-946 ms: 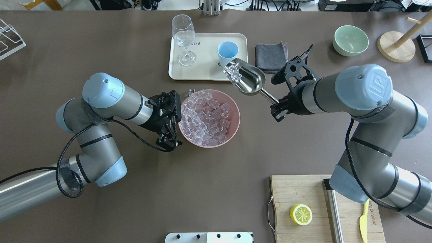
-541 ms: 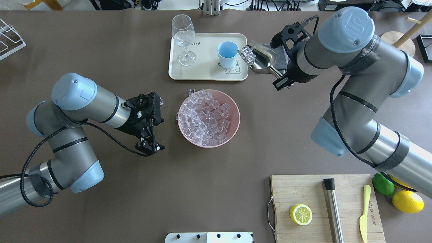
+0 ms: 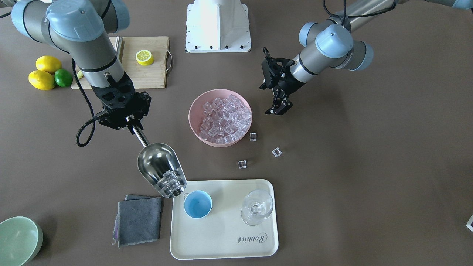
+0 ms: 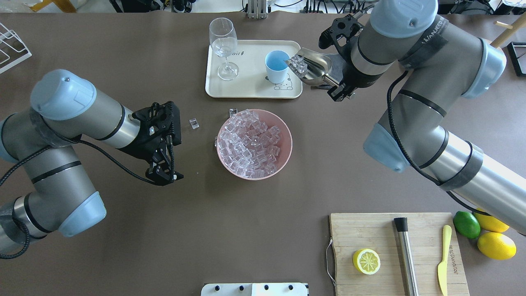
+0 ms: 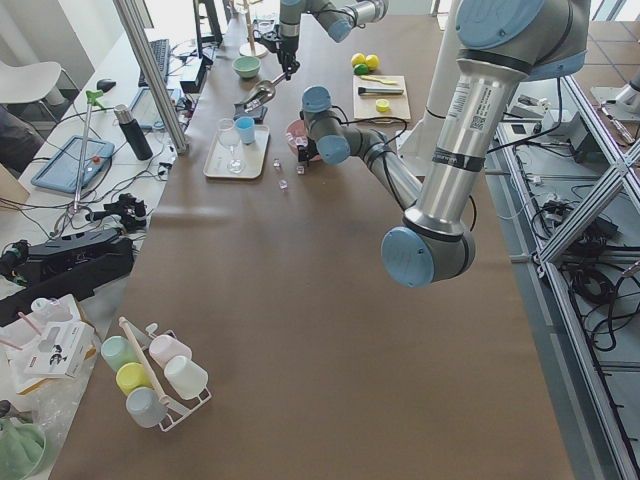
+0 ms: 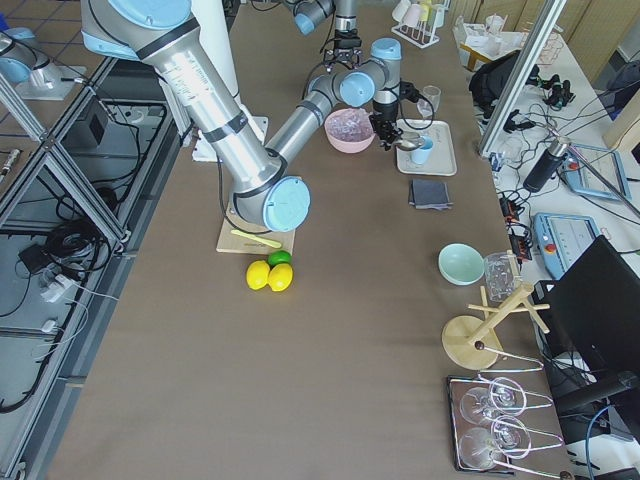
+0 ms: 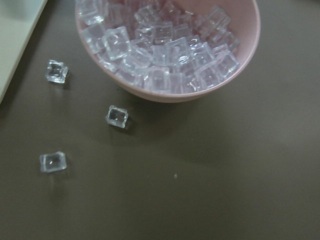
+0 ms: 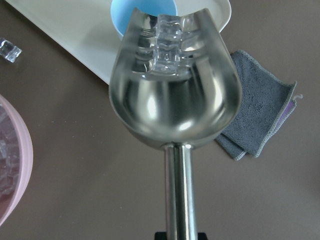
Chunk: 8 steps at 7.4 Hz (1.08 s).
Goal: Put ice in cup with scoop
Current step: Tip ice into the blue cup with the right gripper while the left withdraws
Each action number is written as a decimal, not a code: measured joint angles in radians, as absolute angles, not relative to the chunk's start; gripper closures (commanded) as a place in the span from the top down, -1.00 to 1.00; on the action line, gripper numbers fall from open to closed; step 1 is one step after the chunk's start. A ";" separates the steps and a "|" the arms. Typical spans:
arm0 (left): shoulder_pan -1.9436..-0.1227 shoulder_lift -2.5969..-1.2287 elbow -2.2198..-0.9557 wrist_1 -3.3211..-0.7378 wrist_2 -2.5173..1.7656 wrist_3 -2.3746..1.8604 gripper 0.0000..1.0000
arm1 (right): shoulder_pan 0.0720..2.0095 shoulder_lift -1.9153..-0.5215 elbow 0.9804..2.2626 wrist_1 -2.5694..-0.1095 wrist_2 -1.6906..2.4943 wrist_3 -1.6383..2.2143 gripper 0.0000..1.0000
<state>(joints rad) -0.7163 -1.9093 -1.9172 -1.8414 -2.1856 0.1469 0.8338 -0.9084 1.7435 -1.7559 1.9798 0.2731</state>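
My R gripper (image 4: pixel 336 91) clamps scoop (image 4: pixel 314 68) handle, ice (image 4: pixel 296 64) at its lip by cup (image 4: pixel 276 65). L gripper (image 4: pixel 164 174) spread, empty, near pink bowl (image 4: pixel 287 144).

The overhead view looks down from behind the robot base (image 4: pixel 254 289); the front-facing view looks steeply down from opposite, and both share the tray (image 4: pixel 250 82). Two side views look along the table (image 5: pixel 300 330) from far. Wrist views are close: left over the pink bowl (image 7: pixel 248 50), right along the scoop (image 8: pixel 175 105).
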 measured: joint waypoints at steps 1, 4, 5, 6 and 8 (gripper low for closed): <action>-0.757 -1.892 -1.936 -1.764 -2.188 0.158 0.98 | 0.852 -0.860 1.687 -1.786 1.997 0.228 -1.00; -0.816 -1.865 -1.939 -1.679 -2.195 0.163 0.98 | 0.872 -0.745 1.566 -1.882 2.031 0.123 -1.00; -0.825 -1.850 -1.938 -1.677 -2.196 0.160 0.98 | 0.873 -0.731 1.559 -1.909 2.034 0.103 -1.00; -0.830 -1.837 -1.936 -1.678 -2.195 0.153 0.98 | 0.873 -0.725 1.562 -1.932 2.035 0.090 -1.00; -0.842 -1.804 -1.903 -1.681 -2.191 0.132 0.98 | 0.873 -0.723 1.585 -1.982 2.036 0.065 -1.00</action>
